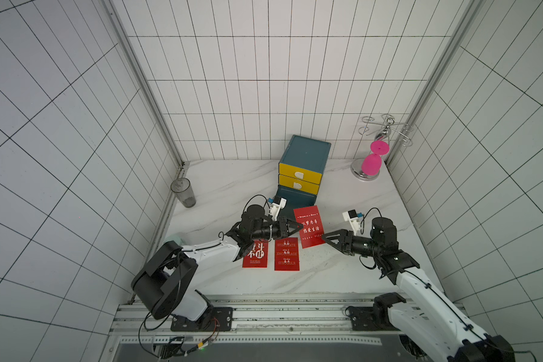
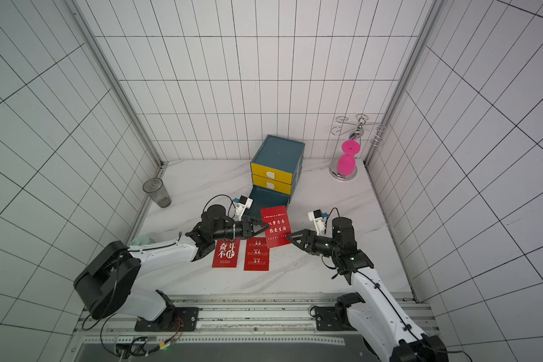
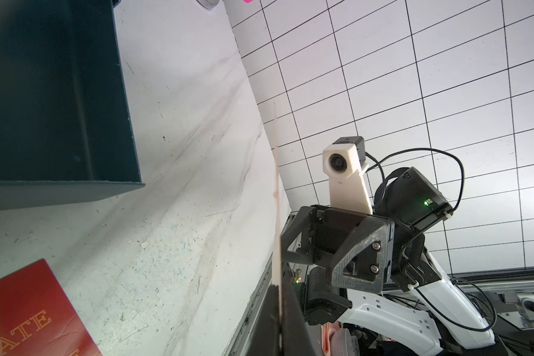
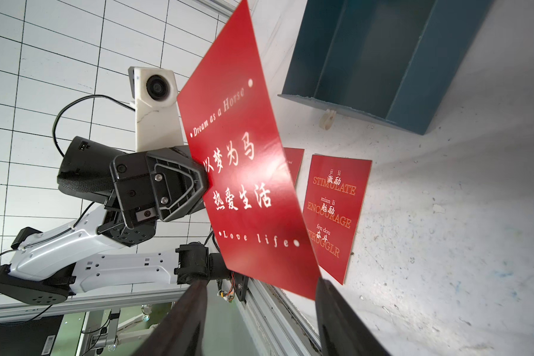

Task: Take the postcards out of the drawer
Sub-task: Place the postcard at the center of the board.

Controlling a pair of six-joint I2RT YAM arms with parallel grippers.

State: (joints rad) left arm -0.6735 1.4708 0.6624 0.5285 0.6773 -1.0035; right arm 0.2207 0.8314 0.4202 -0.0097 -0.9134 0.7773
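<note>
Last postcard (image 1: 309,226) clamped in left end effector (image 1: 299,230) (two postcards (image 1: 286,254) lie on tabletop (image 1: 342,275)); right end effector (image 1: 326,238), jaws apart, likely closes on it next.

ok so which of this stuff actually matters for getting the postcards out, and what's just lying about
For the job:
- Dream as a Horse postcard
- Stimulate postcard
- third red postcard
- open bottom drawer

Just lying about:
- grey tumbler
- pink goblet
- chrome rack
- shut yellow drawers

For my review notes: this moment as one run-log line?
left gripper: shut on lifted red rectangular postcard; right gripper: open at its corner; other two red postcards: flat on table; teal bottom drawer: open
</note>
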